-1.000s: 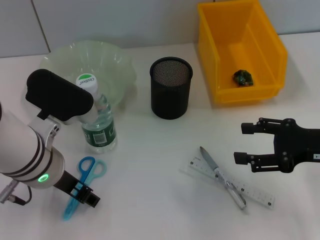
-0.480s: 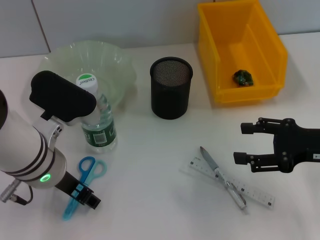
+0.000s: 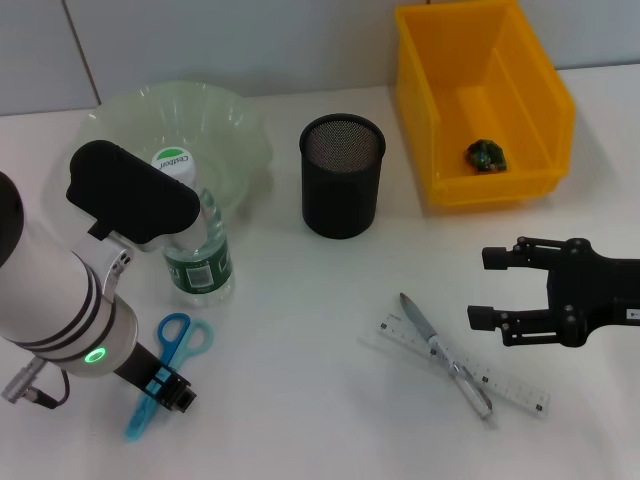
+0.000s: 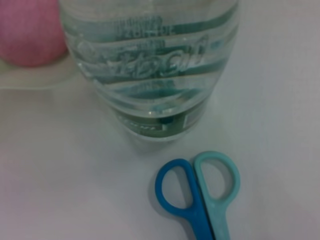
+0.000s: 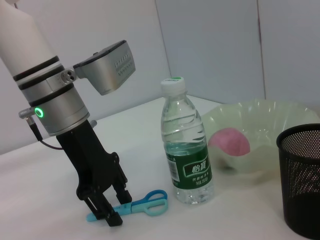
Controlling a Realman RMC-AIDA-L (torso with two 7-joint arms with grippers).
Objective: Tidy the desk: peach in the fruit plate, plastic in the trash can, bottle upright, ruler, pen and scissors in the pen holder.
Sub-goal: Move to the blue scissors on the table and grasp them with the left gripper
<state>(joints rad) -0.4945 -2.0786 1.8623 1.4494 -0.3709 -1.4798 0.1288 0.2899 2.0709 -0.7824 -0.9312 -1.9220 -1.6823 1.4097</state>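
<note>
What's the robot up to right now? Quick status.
Left gripper down astride the scissors, beside upright bottle. Right gripper open, near pen and ruler. Nothing blocking.

Blue-handled scissors (image 3: 165,370) lie flat on the white desk (image 3: 300,400) beside the upright bottle (image 3: 195,240).
</note>
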